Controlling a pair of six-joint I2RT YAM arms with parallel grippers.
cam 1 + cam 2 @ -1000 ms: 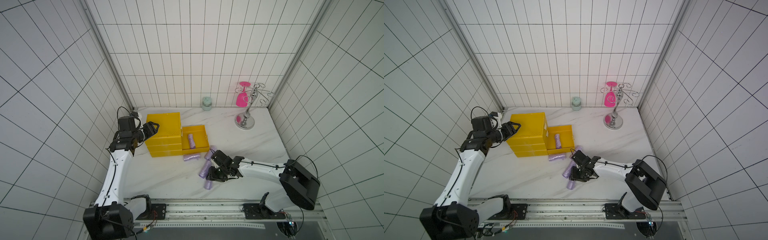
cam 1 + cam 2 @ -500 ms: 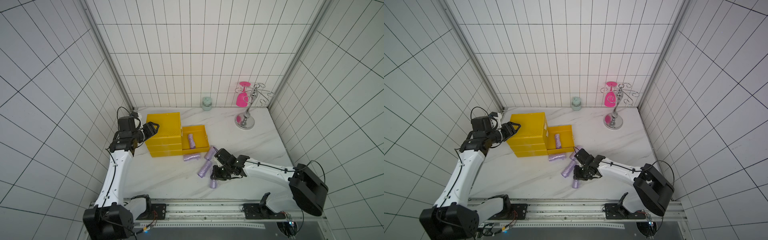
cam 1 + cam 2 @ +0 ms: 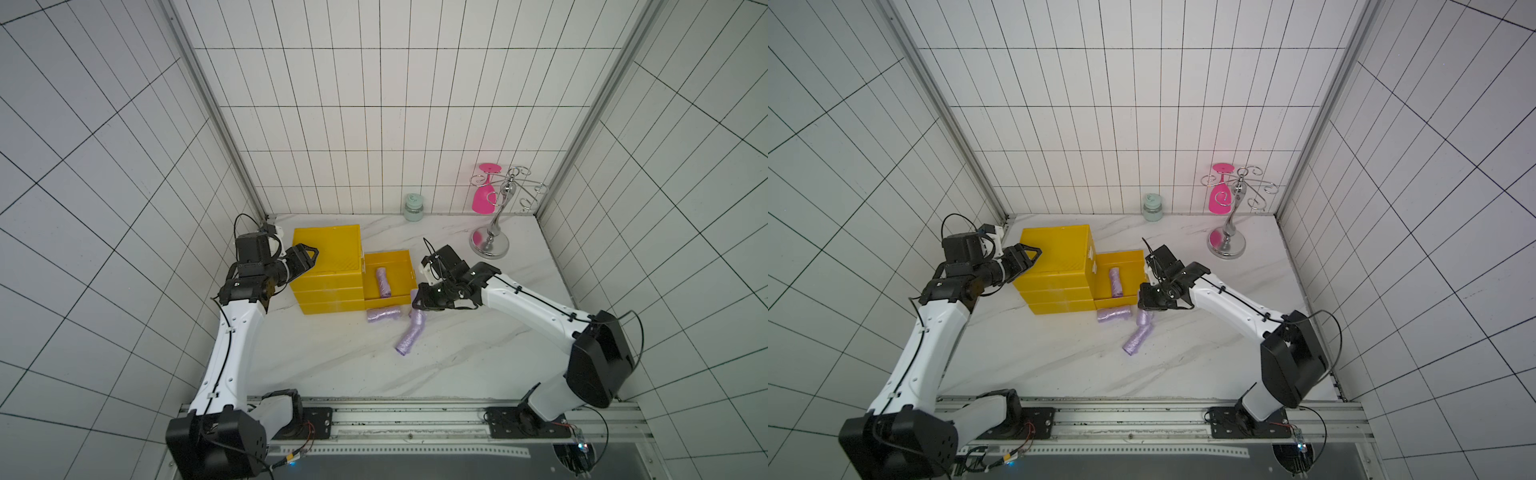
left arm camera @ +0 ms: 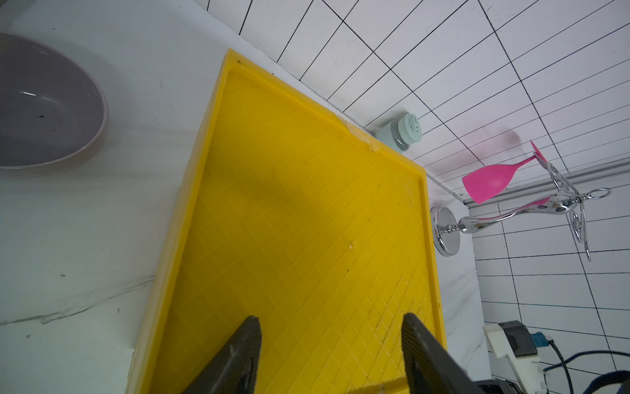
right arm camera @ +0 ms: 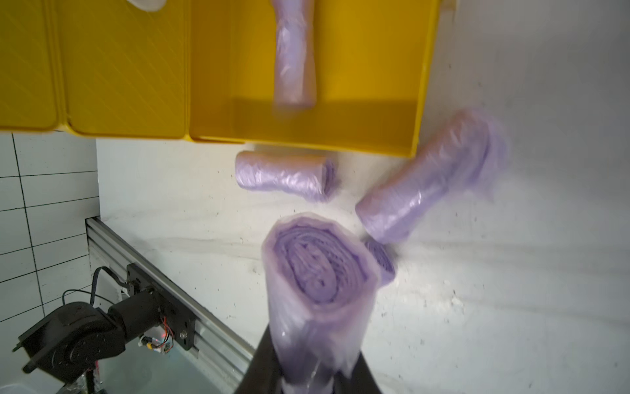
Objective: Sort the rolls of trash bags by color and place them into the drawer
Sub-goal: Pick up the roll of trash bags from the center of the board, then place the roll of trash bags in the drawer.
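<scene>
Just right of centre in both top views, the right gripper (image 3: 417, 305) hangs low beside the lower right corner of the open drawer (image 3: 398, 270). Its wrist camera shows the dark fingers (image 5: 262, 371) pressed in on a lilac roll (image 5: 320, 273). The roll stands up out of them with its coiled end toward the lens, clear of the marble table (image 3: 340, 361). From above, the gripper's body covers the jaws, and I can't pick that roll out for certain.

A roll in the drawer (image 3: 383, 282) lies on the yellow floor. A loose roll (image 3: 383, 314) lies on the marble just below the drawer's near wall. A half-hidden roll (image 3: 419, 322) pokes out from under the gripper. A slanted roll (image 3: 406, 344) lies just below that, their ends almost touching.

At centre left, the left gripper (image 3: 308, 253) sits over the left edge of the yellow drawer unit (image 3: 332, 245). Its jaws stand apart with nothing between them. They don't touch the top.
</scene>
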